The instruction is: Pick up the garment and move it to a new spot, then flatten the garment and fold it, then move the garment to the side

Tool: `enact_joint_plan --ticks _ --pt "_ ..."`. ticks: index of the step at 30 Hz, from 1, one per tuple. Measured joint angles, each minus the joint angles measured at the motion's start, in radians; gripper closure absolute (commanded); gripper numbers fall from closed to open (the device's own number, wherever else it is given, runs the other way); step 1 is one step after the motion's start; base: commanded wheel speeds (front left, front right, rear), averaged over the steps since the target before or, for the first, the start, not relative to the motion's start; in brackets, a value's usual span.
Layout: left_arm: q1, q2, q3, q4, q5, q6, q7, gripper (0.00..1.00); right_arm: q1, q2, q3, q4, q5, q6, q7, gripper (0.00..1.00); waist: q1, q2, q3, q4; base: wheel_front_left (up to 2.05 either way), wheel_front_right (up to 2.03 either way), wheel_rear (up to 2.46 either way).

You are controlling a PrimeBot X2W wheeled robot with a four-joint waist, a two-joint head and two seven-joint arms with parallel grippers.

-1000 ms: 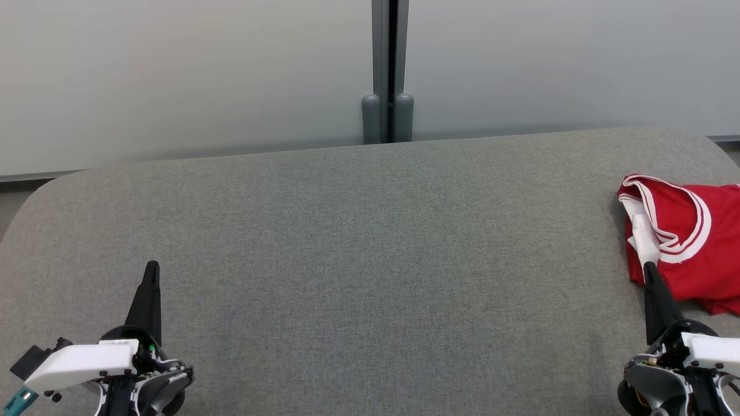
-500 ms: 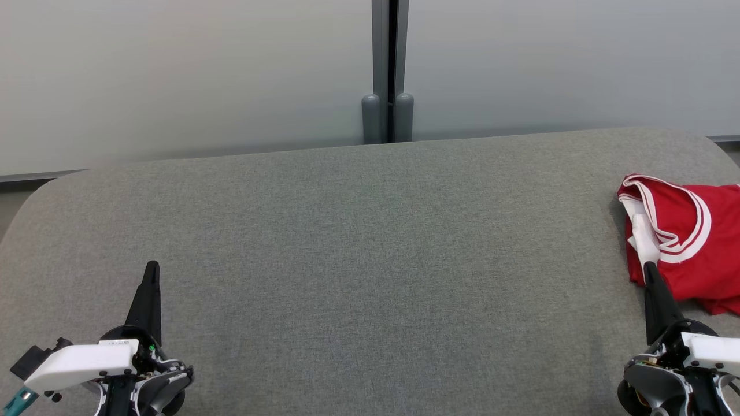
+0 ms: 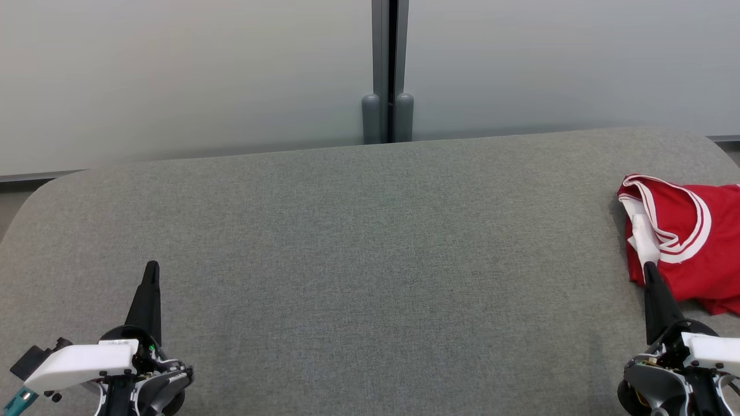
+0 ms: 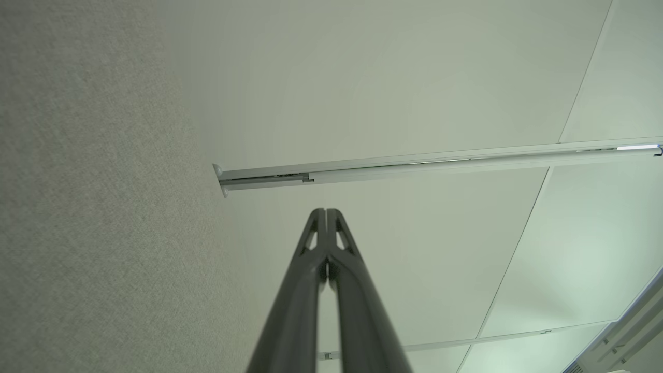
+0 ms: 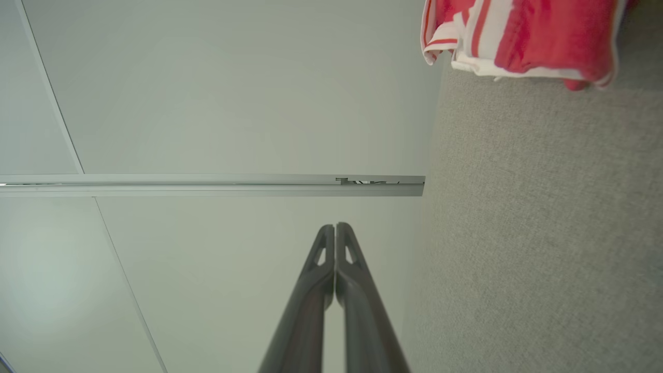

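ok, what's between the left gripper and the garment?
Head view: bare grey surface from left gripper to garment; the right gripper points at its near edge.

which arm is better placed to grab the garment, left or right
Right, probably. The red garment lies bunched at the right edge of the grey surface, just ahead of the right end effector; the left end effector sits far across it. Both are shut, so the right must open first.
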State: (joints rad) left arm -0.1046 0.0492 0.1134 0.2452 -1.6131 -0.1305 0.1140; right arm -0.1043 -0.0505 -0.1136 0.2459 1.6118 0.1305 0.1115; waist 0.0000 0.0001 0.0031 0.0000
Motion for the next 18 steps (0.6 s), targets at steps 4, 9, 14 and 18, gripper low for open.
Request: enact_joint_plan --ticks 4,9,14,18 --pt "0.0 0.0 0.0 0.0 0.0 0.0 0.0 1.0 0.0 0.0 0.0 0.0 0.0 0.0 0.0 1.0 0.0 0.0 0.0 0.0 0.0 0.0 0.0" --pt "0.0 0.0 0.0 0.0 0.0 0.0 0.0 1.0 0.0 0.0 0.0 0.0 0.0 0.0 0.0 1.0 0.0 0.0 0.0 0.0 0.0 0.0 0.0" --pt "0.0 0.0 0.0 0.0 0.0 0.0 0.0 1.0 0.0 0.0 0.0 0.0 0.0 0.0 0.0 1.0 0.0 0.0 0.0 0.0 0.0 0.0 0.0" --pt "0.0 0.0 0.0 0.0 0.0 0.0 0.0 1.0 0.0 0.0 0.0 0.0 0.0 0.0 0.0 1.0 0.0 0.0 0.0 0.0 0.0 0.0 0.0"
